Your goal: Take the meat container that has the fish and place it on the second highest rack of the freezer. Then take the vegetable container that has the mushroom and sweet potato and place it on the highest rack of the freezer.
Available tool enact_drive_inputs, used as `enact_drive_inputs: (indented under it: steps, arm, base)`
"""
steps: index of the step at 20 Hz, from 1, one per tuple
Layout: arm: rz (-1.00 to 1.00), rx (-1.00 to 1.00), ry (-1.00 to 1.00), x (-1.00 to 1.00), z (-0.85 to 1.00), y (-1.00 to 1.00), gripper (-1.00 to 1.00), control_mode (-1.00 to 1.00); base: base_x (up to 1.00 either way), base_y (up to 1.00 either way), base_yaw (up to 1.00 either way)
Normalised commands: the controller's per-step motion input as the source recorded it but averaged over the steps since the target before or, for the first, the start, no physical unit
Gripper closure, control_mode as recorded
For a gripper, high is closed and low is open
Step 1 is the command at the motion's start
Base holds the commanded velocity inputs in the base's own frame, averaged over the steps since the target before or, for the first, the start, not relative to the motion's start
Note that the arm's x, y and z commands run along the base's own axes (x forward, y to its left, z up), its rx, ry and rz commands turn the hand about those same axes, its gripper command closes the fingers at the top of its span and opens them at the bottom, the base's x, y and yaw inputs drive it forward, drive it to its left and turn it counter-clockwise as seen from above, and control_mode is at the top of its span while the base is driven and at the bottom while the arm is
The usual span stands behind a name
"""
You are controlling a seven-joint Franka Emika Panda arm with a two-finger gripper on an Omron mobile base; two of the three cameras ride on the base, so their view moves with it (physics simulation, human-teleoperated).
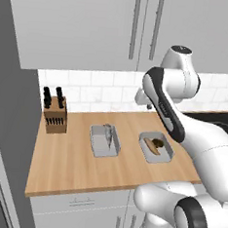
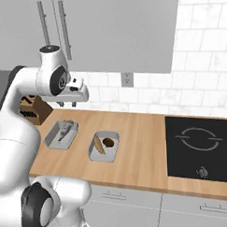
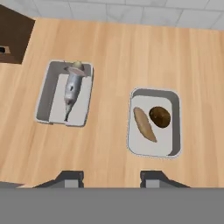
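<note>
Two grey trays sit side by side on the wooden counter (image 1: 67, 165). The meat container (image 3: 65, 94) holds the silvery fish (image 3: 71, 89); it also shows as the left tray (image 1: 105, 140) (image 2: 61, 134). To its right, the vegetable container (image 3: 154, 122) (image 1: 156, 148) (image 2: 104, 145) holds the orange-brown sweet potato (image 3: 144, 124) and a dark brown mushroom (image 3: 159, 117). My gripper (image 2: 68, 104) (image 3: 110, 178) hangs high above both trays, open, with nothing between its fingers. The freezer racks are out of view.
A wooden knife block (image 1: 54, 115) (image 3: 13, 35) stands at the back left of the counter. The black cooktop (image 2: 201, 146) lies to the right. Grey wall cabinets (image 1: 119, 23) hang overhead. A tall grey appliance side (image 1: 9, 126) closes the counter's left end.
</note>
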Motion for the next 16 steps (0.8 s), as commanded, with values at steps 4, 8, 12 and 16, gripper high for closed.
enact_drive_inputs:
  steps: [4, 8, 12, 16]
  arm:
    - [0.00, 0.00, 0.00, 0.05, 0.00, 0.00, -1.00, -1.00]
    - [-0.14, 0.00, 0.01, 0.00, -0.23, 0.00, -1.00, -1.00]
    - [-0.20, 0.00, 0.00, 0.00, -0.63, 0.21, -1.00, -1.00]
    - [-0.10, 0.00, 0.01, 0.01, -0.63, 0.63, -1.00, -1.00]
  base:
    - [0.00, 0.00, 0.00]
    - [0.00, 0.00, 0.00]
    - [0.00, 0.00, 0.00]
    - [0.00, 0.00, 0.00]
